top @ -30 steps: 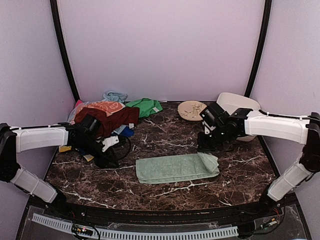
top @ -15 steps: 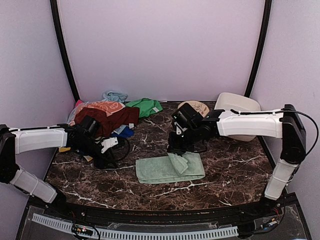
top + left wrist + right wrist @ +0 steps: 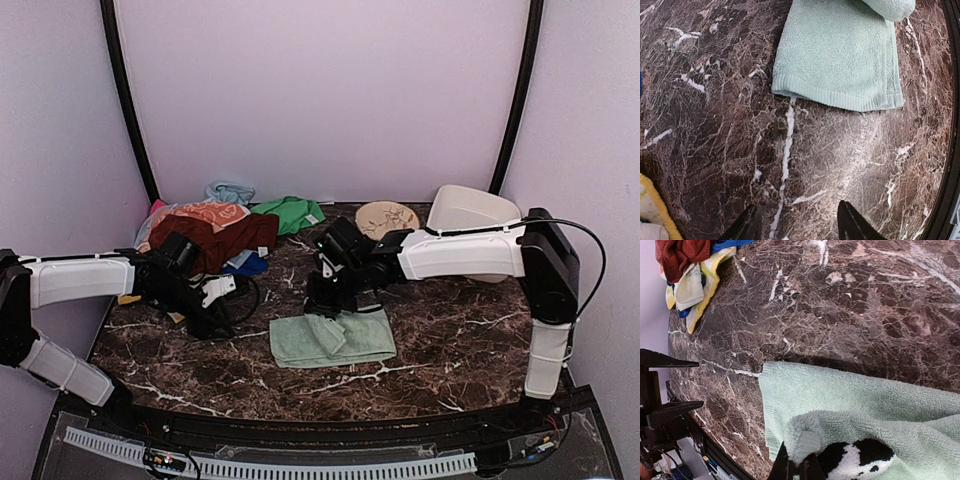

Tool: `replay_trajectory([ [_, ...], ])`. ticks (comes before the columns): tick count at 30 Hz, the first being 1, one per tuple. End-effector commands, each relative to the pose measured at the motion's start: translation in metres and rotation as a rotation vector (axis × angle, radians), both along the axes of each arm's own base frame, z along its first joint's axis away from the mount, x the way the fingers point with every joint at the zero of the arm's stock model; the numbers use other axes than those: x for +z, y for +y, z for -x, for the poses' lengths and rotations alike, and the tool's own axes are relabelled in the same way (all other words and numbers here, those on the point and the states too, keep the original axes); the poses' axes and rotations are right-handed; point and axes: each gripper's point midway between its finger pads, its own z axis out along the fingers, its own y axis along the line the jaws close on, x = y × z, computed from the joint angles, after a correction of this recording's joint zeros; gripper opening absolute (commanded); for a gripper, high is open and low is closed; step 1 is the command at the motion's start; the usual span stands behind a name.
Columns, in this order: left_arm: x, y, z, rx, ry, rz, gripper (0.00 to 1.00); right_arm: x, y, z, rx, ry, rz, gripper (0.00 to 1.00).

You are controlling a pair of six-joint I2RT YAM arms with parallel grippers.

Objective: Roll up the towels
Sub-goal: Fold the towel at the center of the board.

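Mint-green terry is pinched between the tips of my right claw [image 3: 795,467], which is clamped tight on a doubled-over edge of the mint-green towel [image 3: 335,338]. The fold humps up around my fingertips, and the rest of the cloth lies flat on the dark marble table [image 3: 450,340]. From above, that towel sits just toward 6 o'clock of the table's middle, with one part turned back over itself in a loose hump on top, and my right arm reaches over it from 3 o'clock. My left claw [image 3: 797,225] hangs low over bare marble at about 9 o'clock of the towel, jaws apart with nothing between them; the towel's ribbed short edge lies ahead of its tips, not touching them. The other towels are heaped at 10 o'clock of the table: a maroon towel [image 3: 215,240] draped on top, an orange patterned towel [image 3: 205,215] behind it, and a bright green towel [image 3: 290,213] toward 11 o'clock. A round beige plate [image 3: 385,218] and a white tub [image 3: 470,210] stand at 1 and 2 o'clock.
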Motion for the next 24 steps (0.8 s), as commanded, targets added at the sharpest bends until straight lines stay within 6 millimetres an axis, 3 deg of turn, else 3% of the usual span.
replay_trajectory([
  [1, 0.001, 0.003, 0.003, -0.005, -0.012, -0.001, 0.54, 0.015, 0.026, -0.002, 0.014, -0.012, -0.086, 0.00],
  [10, -0.002, 0.003, 0.005, -0.009, -0.012, 0.000, 0.54, 0.016, 0.044, -0.002, 0.034, 0.001, -0.113, 0.00],
  [13, -0.004, 0.001, 0.006, -0.011, -0.004, 0.013, 0.54, 0.007, 0.050, 0.005, 0.053, 0.022, -0.109, 0.00],
  [24, -0.022, -0.034, -0.001, -0.023, 0.044, 0.091, 0.50, 0.012, 0.057, 0.011, 0.072, 0.038, -0.141, 0.00],
])
